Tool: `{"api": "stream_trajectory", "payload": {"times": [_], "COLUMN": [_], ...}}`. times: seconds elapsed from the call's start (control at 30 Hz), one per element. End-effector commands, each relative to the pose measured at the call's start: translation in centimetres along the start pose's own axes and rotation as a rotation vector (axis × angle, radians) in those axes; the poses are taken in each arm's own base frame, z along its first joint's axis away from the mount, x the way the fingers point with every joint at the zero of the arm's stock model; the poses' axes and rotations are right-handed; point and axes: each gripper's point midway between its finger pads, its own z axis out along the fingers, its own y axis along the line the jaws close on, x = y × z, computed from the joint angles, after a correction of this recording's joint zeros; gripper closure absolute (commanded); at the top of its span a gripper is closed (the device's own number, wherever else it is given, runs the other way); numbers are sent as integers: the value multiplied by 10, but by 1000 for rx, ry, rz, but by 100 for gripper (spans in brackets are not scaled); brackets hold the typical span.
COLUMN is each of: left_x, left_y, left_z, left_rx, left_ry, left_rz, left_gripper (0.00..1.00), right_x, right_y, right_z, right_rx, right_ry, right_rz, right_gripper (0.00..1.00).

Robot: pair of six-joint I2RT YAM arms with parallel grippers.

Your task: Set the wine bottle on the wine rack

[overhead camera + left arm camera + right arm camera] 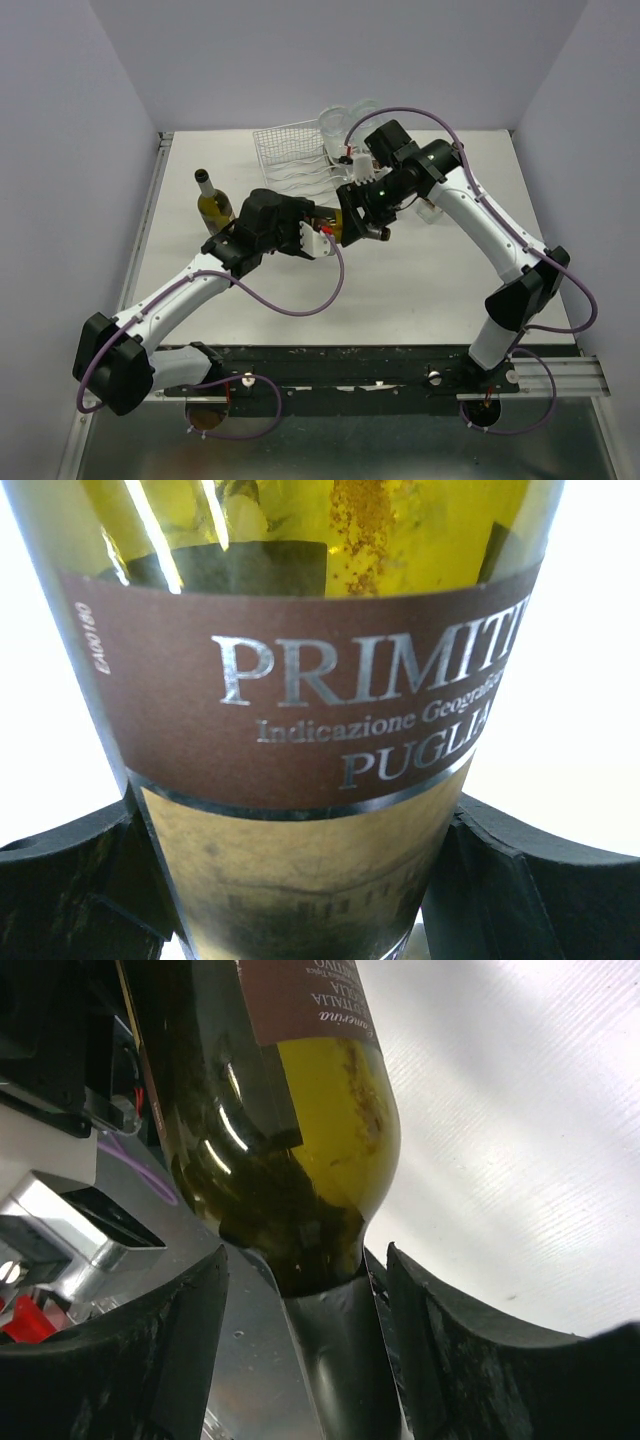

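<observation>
Left gripper [300,875] clamps the brown-labelled olive glass wine bottle [320,680], right gripper [310,1355] spread round its neck, so best close squarely there before heading to the white wire-mesh rack [285,150].

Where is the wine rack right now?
Top view: the wine rack stands at the table's far edge, near centre, beyond the held wine bottle, clear glassware beside it.

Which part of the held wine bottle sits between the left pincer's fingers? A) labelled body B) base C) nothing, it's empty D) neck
A: in the left wrist view the left pincer has its fingers pressed against either side of the wine bottle, right at its brown label.
</observation>
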Motion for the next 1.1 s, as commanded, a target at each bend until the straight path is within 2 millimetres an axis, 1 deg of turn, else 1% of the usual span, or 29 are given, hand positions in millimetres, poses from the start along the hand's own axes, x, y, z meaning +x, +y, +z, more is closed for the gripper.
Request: {"api": "stream_trajectory", "payload": {"times": [0.0,0.1,0.2,0.27,0.33,0.4,0.47,0.6,0.67,0.8,0.9,0.97,1.0,1.07], "left_x": [-22,-23,-23,-22,-22,-25,-26,-26,-24,-23,-22,-23,-24,-25], "left_y": [44,45,47,48,49,52,53,55,55,56,56,57,57,59], "left_z": [-6,-4,-3,-2,-2,-3,-3,-4,-4,-5,-4,-3,-4,-5], "left_rx": [-140,-137,-139,-139,-131,-137,-139,-145,-147,-149,-146,-146,-149,-153], "left_ry": [-57,-58,-55,-45,-41,-52,-55,-45,-37,-29,-25,-29,-31,-35], "left_rz": [52,42,32,24,13,12,14,38,48,50,39,31,27,16], "left_gripper": [100,100,100,100,100,100,100,100,100,100,100,100,100,100], "right_x": [6,8,12,14,18,18,15,12,10,10,15,19,21,24], "right_y": [3,-1,-4,-11,-13,-15,-15,-15,-17,-19,-19,-21,-23,-27], "right_z": [12,15,17,17,18,19,20,23,22,23,24,26,27,28], "right_rx": [-16,13,37,73,83,96,97,96,109,118,120,130,140,159], "right_ry": [48,54,65,65,76,78,79,90,86,93,104,118,123,133], "right_rz": [-22,-32,-32,-5,-3,6,6,-7,-20,-33,-31,-30,-28,-28], "right_gripper": [30,33,39,46,52,53,51,35,30,28,30,37,44,68]}}
